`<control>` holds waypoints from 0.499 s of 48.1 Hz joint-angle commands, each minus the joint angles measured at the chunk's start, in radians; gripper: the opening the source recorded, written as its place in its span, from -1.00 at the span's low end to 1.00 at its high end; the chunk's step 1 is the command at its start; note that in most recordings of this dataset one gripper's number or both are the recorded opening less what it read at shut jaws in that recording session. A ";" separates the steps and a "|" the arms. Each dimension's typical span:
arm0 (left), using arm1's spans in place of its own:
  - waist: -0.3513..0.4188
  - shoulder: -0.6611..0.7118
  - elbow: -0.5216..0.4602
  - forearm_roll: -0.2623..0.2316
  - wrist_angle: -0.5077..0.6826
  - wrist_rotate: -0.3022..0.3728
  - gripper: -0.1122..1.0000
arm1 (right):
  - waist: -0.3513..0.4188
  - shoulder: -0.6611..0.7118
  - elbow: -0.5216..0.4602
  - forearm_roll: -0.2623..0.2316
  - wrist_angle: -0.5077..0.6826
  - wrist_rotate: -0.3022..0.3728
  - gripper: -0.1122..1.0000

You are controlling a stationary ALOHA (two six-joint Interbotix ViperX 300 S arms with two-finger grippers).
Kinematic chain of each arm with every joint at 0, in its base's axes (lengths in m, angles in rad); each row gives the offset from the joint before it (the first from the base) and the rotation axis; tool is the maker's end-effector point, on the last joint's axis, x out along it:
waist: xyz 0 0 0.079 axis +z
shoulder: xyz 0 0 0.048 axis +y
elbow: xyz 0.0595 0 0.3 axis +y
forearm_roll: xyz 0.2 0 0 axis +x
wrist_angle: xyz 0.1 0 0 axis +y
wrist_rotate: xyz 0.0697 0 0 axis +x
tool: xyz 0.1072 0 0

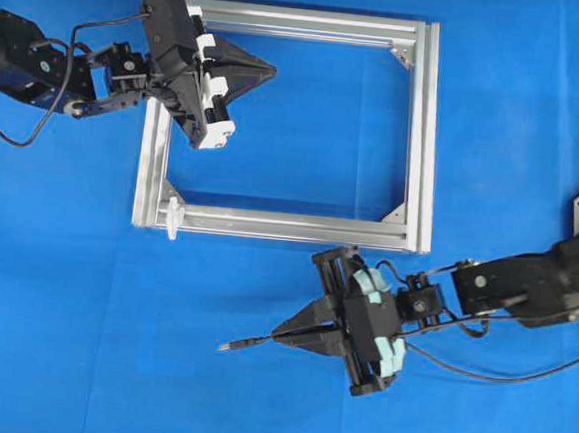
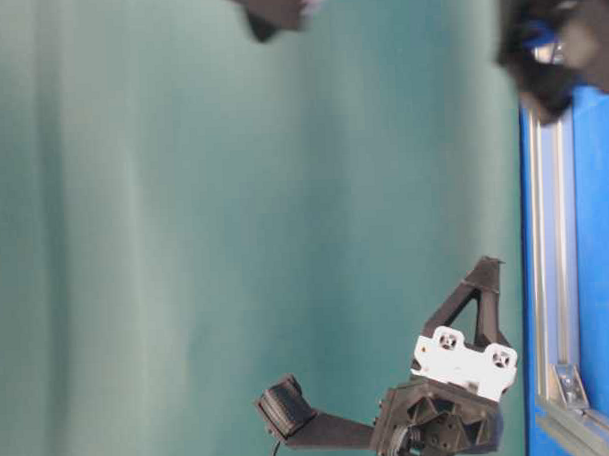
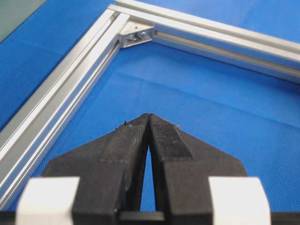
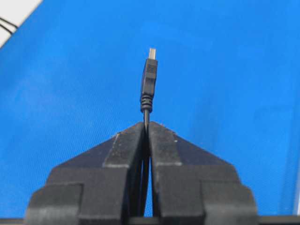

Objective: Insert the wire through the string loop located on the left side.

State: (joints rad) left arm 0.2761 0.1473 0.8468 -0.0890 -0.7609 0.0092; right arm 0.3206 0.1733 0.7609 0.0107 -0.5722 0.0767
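Overhead, I see my right gripper (image 1: 278,333) clamped on the wire (image 1: 244,342), plug pointing to nine o'clock, below the aluminium frame (image 1: 428,137). The string loop (image 1: 173,215) sits at the frame's seven o'clock corner. Left wrist view: left gripper (image 3: 149,119) pressed together, empty, over the blue mat (image 3: 211,98). Right wrist view: plug at twelve o'clock.

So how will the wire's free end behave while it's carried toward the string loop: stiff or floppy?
The short stub of wire past the right gripper sticks out straight, so it probably stays fairly stiff. The slack trailing behind likely flops. The tiny string loop on the frame will probably give if nudged.
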 commanded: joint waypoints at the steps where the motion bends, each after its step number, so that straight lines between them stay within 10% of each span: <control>1: -0.002 -0.035 -0.014 0.003 -0.011 0.002 -0.80 | -0.002 -0.057 -0.006 0.000 0.018 -0.006 -0.81; 24: 0.000 -0.046 -0.008 0.003 -0.009 0.002 -0.80 | -0.002 -0.058 -0.006 -0.002 0.023 -0.009 -0.81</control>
State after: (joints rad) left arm 0.2761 0.1304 0.8468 -0.0890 -0.7609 0.0092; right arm 0.3206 0.1503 0.7624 0.0107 -0.5461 0.0660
